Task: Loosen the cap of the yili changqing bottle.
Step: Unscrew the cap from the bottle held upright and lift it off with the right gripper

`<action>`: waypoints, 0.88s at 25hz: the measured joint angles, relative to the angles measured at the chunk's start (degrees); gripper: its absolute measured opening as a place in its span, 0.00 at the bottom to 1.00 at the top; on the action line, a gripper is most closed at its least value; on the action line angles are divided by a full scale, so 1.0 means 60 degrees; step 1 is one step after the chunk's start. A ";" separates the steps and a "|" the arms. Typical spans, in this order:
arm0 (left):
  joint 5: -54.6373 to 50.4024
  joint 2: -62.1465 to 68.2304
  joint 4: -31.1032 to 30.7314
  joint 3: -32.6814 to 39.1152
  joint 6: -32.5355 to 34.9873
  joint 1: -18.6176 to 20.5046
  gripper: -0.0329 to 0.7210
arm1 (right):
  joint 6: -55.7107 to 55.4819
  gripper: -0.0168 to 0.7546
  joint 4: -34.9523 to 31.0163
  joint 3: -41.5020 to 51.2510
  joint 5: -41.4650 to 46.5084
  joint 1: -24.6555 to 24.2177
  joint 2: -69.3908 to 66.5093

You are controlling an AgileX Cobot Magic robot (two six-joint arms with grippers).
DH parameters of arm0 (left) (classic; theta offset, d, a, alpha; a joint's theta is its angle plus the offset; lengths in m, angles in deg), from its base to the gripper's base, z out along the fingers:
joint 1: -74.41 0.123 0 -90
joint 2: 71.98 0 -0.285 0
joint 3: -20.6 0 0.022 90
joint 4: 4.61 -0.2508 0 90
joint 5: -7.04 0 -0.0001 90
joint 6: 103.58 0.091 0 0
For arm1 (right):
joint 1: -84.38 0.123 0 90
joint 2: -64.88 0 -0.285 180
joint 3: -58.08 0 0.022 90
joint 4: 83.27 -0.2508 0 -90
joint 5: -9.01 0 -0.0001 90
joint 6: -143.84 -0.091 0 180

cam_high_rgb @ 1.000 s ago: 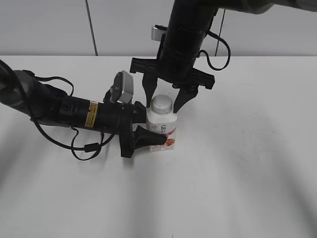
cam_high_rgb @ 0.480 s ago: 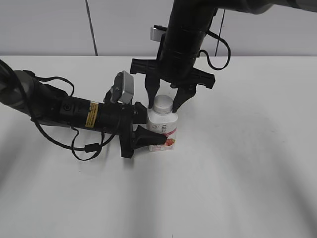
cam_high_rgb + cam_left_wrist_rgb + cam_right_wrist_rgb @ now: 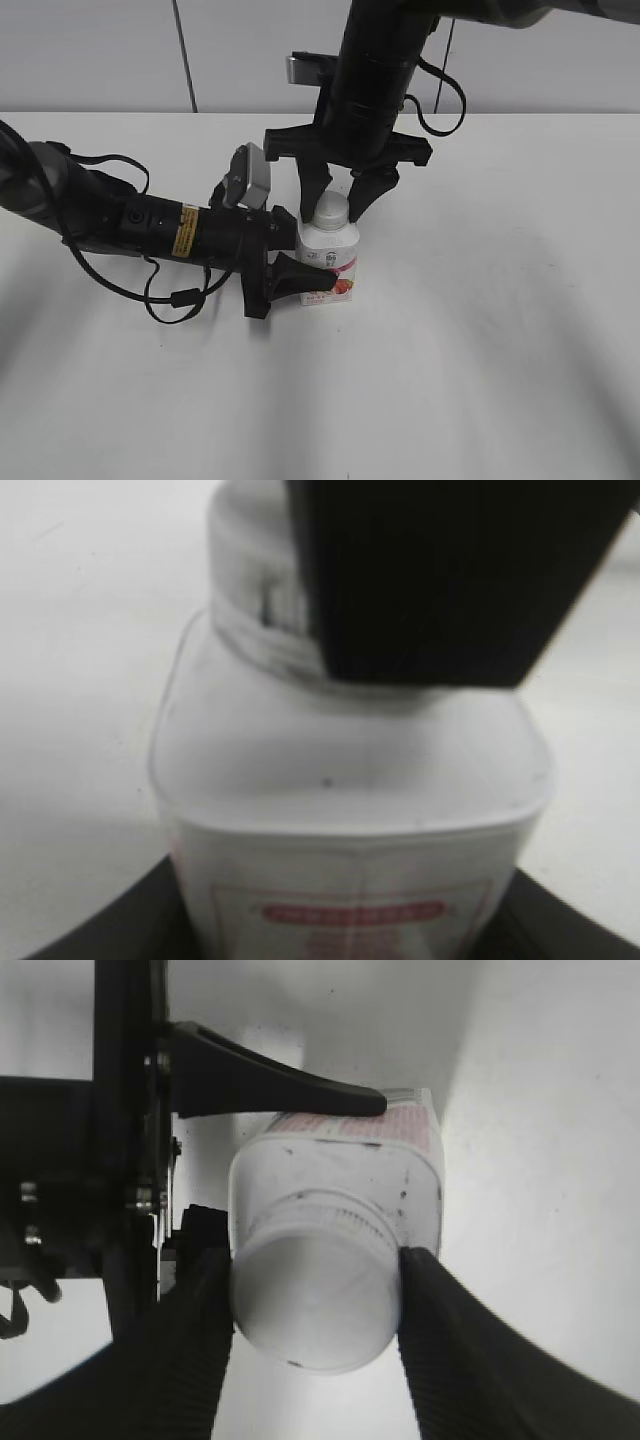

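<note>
Yili changqing bottle stands upright on the white tabletop, its body pinched from the side by the left tool. Directly above the bottle, the right tool comes down from overhead, its two fingers pressed against opposite sides of the white cap.

Bottle upright on table, cap on top — left pincer at its side, right pincer above.
</note>
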 joint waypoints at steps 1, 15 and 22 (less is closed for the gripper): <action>0.0000 0.0000 0.0000 0.0000 0.0000 0.0000 0.55 | 0.0395 0.54 0.0010 0.0000 0.0000 0.0000 0.0000; 0.0009 0.0000 -0.0047 0.0000 0.0008 0.0000 0.54 | 0.7032 0.54 0.0056 0.0000 0.0000 0.0000 0.0000; 0.0009 0.0000 -0.0075 0.0000 0.0034 0.0000 0.54 | 0.9409 0.54 0.0064 -0.0012 0.0000 0.0000 0.0000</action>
